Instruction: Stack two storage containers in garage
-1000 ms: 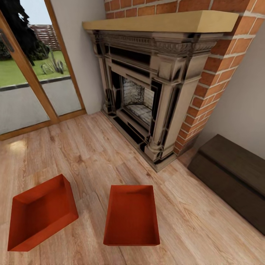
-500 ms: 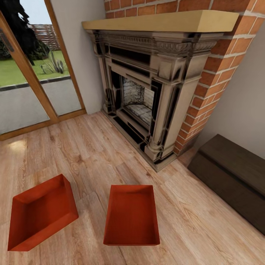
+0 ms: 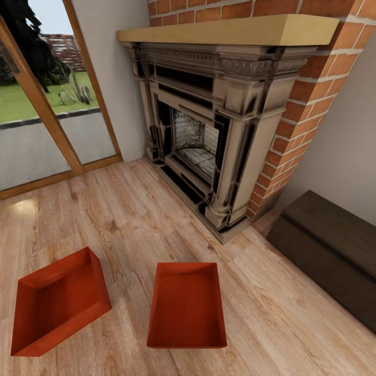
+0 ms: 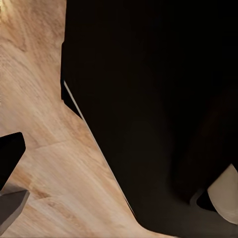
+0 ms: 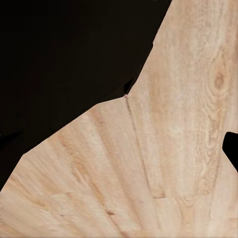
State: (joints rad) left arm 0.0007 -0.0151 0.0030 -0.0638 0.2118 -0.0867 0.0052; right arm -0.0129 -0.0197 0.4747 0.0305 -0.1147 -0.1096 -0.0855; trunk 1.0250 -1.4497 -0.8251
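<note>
Orange-red storage containers (image 3: 187,308) side by side on plank floor (image 3: 130,219).

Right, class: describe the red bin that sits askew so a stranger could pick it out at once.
Start at the brick fireplace and come toward the camera across the light wood floor. Two orange-red bins lie there; take the left bin, nearer the glass doors. Unlike the right bin, it is turned at an angle.

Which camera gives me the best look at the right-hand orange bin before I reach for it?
The head view: the right bin sits whole on the wood floor, beside the left bin, with its open inside in plain sight. Both wrist views show floor planks and dark robot parts, giving no help with the bin.
</note>
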